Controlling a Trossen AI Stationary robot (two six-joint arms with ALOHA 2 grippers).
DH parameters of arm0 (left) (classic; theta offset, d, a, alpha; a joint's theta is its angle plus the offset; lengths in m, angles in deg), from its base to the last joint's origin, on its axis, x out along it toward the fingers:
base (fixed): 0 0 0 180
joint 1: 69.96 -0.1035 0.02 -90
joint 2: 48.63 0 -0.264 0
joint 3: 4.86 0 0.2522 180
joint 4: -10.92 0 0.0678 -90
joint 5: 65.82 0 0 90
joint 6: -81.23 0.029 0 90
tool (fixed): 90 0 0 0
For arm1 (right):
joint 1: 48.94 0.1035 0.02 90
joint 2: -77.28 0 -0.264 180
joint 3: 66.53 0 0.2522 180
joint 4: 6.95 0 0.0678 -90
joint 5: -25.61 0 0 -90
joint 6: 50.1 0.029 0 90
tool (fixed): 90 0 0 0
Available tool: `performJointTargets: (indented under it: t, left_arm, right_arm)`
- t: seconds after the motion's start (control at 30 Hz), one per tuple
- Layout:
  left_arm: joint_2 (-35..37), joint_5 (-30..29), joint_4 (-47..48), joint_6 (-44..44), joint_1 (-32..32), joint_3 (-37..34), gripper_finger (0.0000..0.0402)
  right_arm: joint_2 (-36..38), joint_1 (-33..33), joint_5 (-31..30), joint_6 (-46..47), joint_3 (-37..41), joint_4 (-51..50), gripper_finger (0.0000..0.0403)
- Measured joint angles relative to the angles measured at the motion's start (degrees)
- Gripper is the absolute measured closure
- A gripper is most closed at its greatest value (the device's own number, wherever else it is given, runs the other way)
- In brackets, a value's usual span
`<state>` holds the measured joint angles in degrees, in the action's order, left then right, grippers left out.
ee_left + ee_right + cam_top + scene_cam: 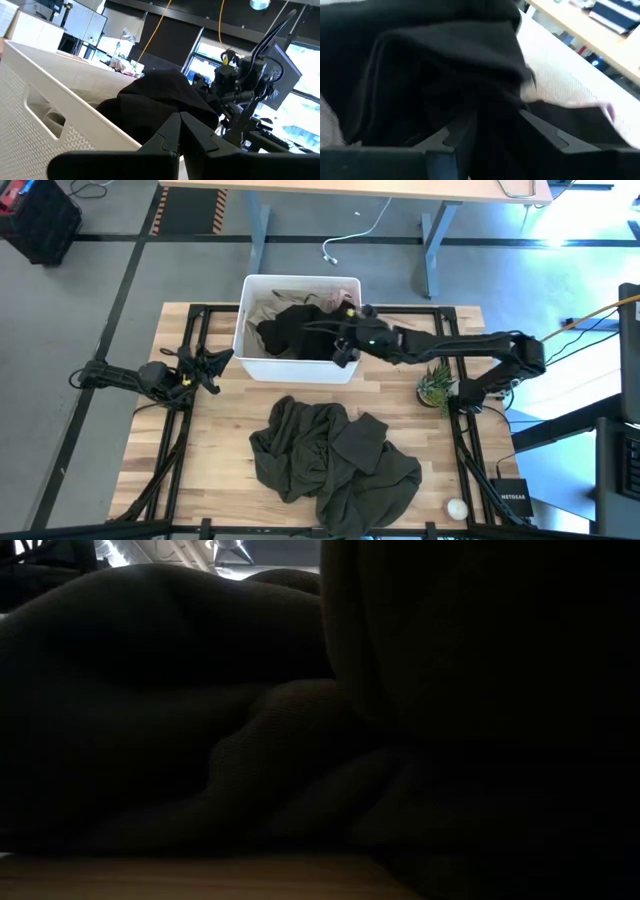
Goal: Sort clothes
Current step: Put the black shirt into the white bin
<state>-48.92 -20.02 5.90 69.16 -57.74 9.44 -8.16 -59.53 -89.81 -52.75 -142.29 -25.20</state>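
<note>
High view: crumpled black garment (290,330) lies in the white bin (250,365).

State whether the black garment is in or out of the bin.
In. The black garment lies inside the white bin, with the right gripper over it.

Both arms are dark, slim and jointed, the left arm (120,377) ending in a spiky black gripper (205,367) with a touch of yellow at the wrist. The right arm (470,350) shows a small green light near its gripper (345,345). Black angular fingers (172,137) taper to points.
</note>
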Motion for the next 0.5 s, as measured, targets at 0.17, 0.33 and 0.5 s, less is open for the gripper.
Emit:
performJointTargets:
  t: [0.17, 0.33, 0.5]
  left_arm:
    - [0.00, -0.97, 0.29, 0.17, 0.01, 0.00, 0.0398]
    - [0.00, -1.04, 0.26, 0.15, 0.01, 0.00, 0.0398]
    - [0.00, -1.05, 0.28, 0.08, -0.01, 0.00, 0.0398]
  right_arm:
    - [-6.90, 0.00, 1.13, 1.58, -9.76, -9.01, 0.0253]
    - [-13.07, -0.07, 0.96, 3.57, -22.50, -22.12, 0.0253]
    - [-18.79, -0.46, 3.10, 4.22, -28.79, -28.12, 0.0253]
